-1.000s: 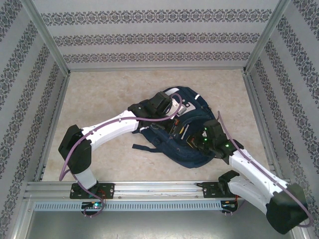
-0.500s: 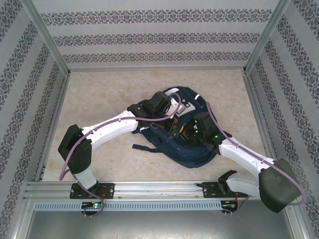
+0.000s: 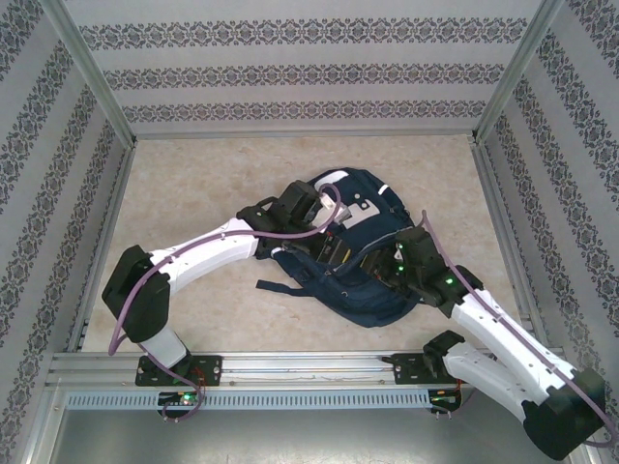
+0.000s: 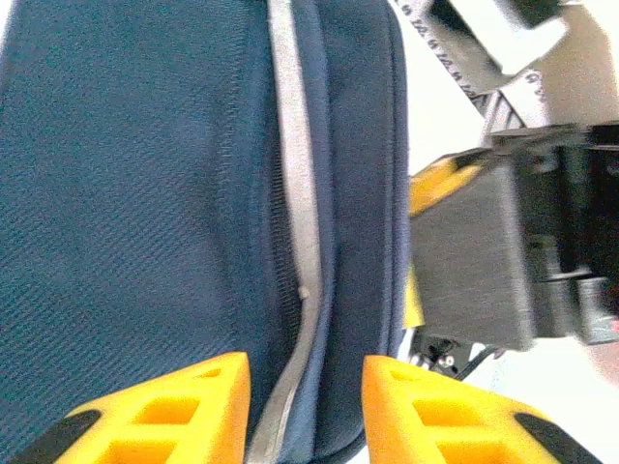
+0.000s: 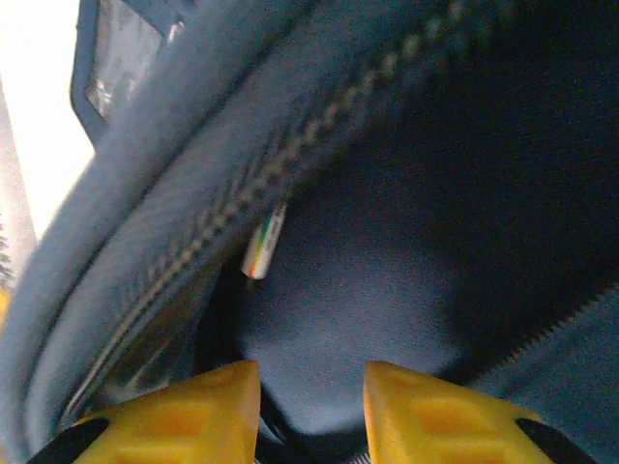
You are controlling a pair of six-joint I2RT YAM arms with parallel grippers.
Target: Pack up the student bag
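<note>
With the navy student bag lying centre-right in the top view, the left gripper and right gripper both stand parted at its zipper, so the unheld mouth may sag shut and block packing.

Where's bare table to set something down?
Free table: the wide far strip between the student bag and back wall, and the left side beyond the left arm. Crowded mid-right, where the right arm also reaches the bag.
</note>
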